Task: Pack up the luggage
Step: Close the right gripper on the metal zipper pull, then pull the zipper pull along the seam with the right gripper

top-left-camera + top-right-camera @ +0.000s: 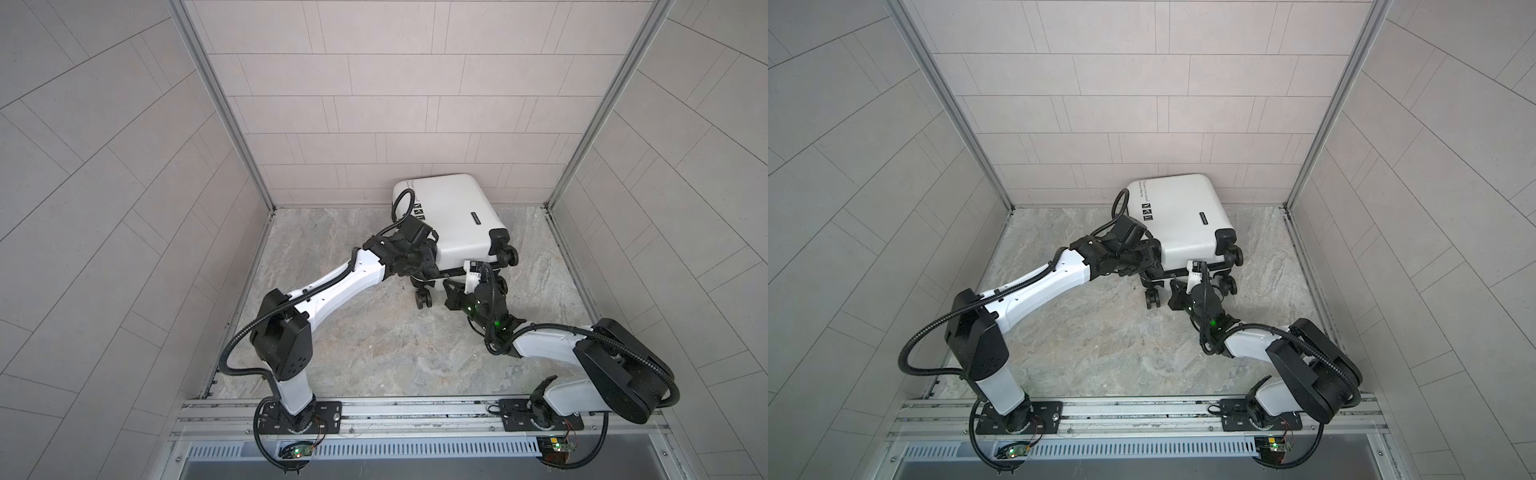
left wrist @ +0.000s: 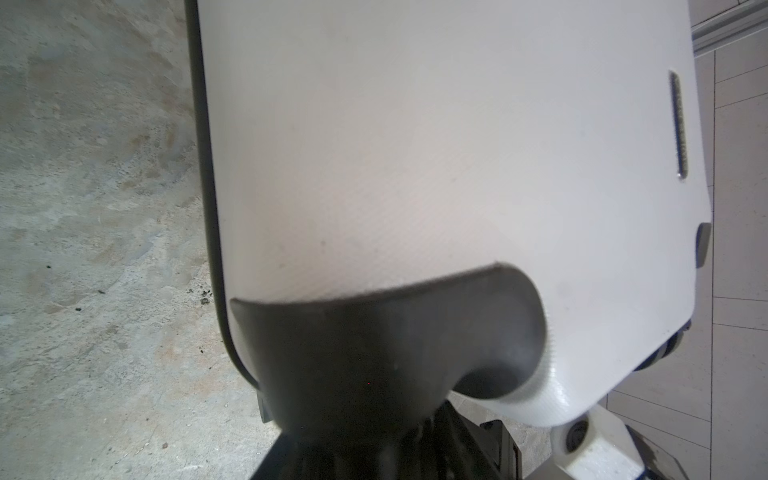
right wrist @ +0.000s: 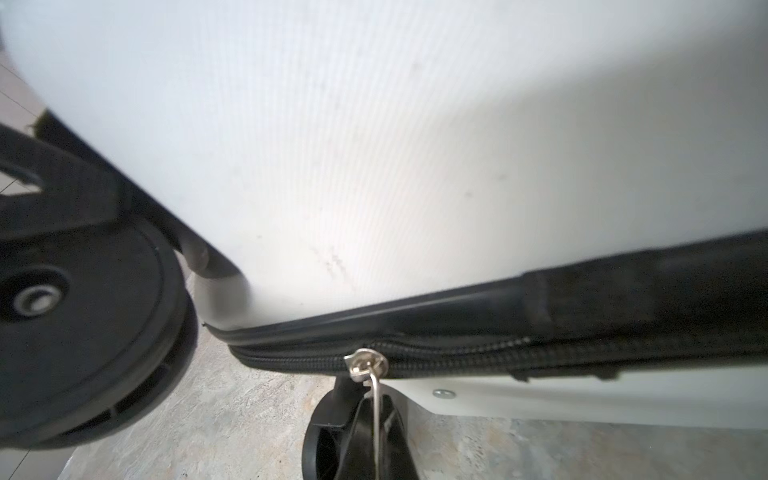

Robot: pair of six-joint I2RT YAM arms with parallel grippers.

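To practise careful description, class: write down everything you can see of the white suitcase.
The luggage is a small white hard-shell case, finely ribbed, lying printed face up on the marbled table, its far end by the back wall. Black wheels point toward the arms. Its shells lie together along a black zipper. The right gripper is shut on the metal zipper pull; the left gripper is at the near-left corner.

White arm links [image 1: 345, 282], black boxy joint housings [image 1: 286, 345], ribbed black cables [image 1: 223, 357], small green lights [image 1: 496, 322]
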